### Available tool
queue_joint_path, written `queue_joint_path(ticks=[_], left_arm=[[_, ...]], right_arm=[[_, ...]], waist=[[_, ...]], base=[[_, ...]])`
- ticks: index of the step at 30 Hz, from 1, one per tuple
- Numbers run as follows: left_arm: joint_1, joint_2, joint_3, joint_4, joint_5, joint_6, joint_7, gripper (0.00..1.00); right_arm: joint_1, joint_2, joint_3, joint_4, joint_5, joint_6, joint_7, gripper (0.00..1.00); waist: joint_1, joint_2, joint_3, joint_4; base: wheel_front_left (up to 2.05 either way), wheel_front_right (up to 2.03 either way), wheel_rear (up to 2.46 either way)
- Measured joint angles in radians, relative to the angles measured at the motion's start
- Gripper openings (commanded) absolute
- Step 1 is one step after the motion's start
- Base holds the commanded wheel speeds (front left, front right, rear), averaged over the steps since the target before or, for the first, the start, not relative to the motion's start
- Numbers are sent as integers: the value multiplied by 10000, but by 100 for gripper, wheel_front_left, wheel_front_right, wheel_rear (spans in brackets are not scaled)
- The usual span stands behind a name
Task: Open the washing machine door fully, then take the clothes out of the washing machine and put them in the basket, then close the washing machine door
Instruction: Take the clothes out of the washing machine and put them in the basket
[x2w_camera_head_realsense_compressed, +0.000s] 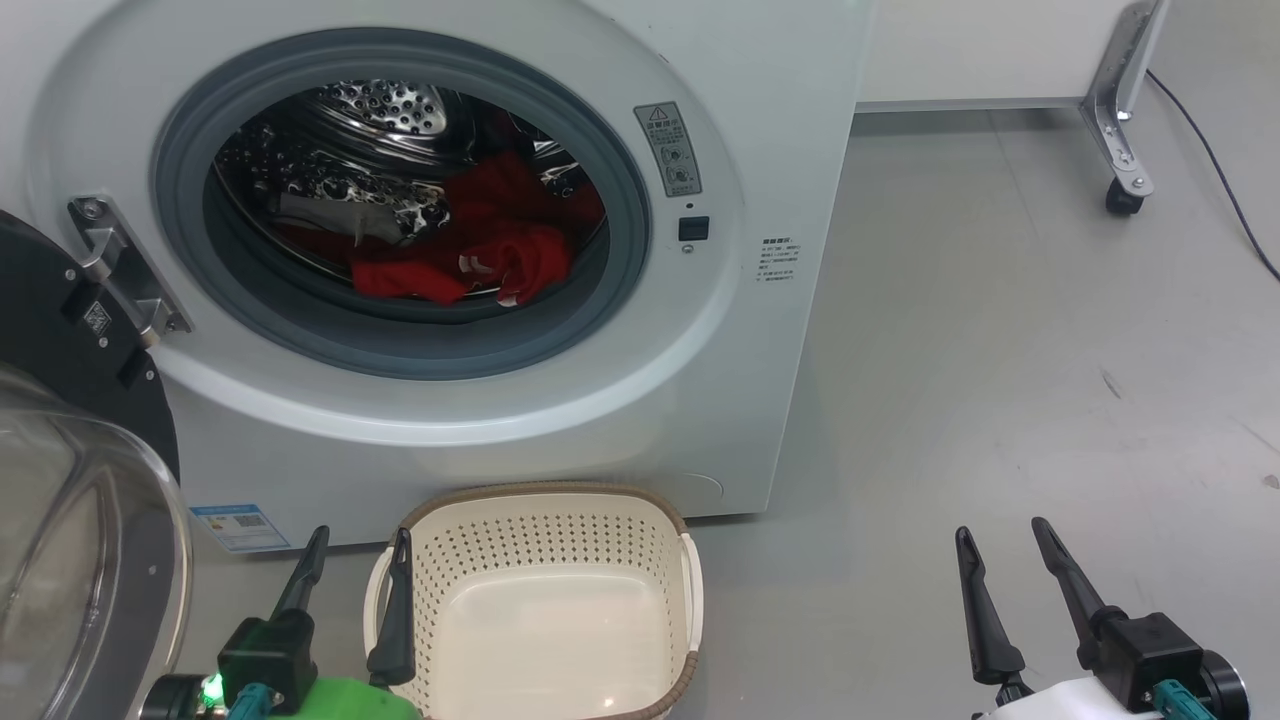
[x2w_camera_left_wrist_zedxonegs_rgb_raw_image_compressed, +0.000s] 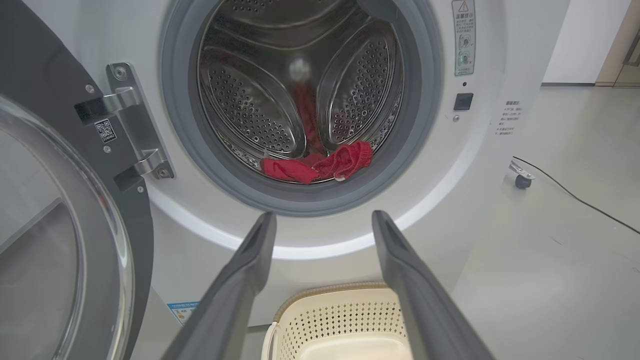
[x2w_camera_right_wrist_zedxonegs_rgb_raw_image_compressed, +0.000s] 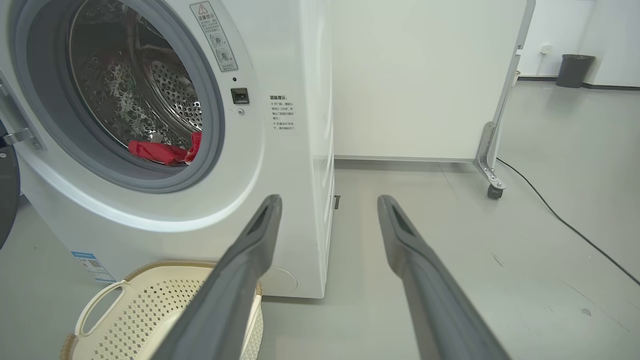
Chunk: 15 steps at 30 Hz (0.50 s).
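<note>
Hovering before the washer (x2w_camera_head_realsense_compressed: 780, 150), left gripper (x2w_camera_head_realsense_compressed: 360, 535) and right gripper (x2w_camera_head_realsense_compressed: 1000, 527) jaws gaping wide and empty, clothes (x2w_camera_head_realsense_compressed: 500, 260) lying inside it, basket (x2w_camera_head_realsense_compressed: 545, 490) just before it, door (x2w_camera_head_realsense_compressed: 40, 300) hanging open.

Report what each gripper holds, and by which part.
Nothing: left gripper and right gripper have open, empty jaws; the clothes lie in the washing machine.

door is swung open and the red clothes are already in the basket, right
Not quite. The head view shows the red clothes lying in the drum of the washing machine; the basket holds nothing. The door is swung open, as you say.
</note>
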Motion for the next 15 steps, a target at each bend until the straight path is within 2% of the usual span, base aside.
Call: queue_joint_path(ticks=[15], left_arm=[[-2, 2, -146, 157, 0, -2, 105, 100]], right_arm=[[0, 2, 17, -2, 0, 0, 0, 100]], waist=[[0, 0, 79, 40]], base=[[1, -1, 0]])
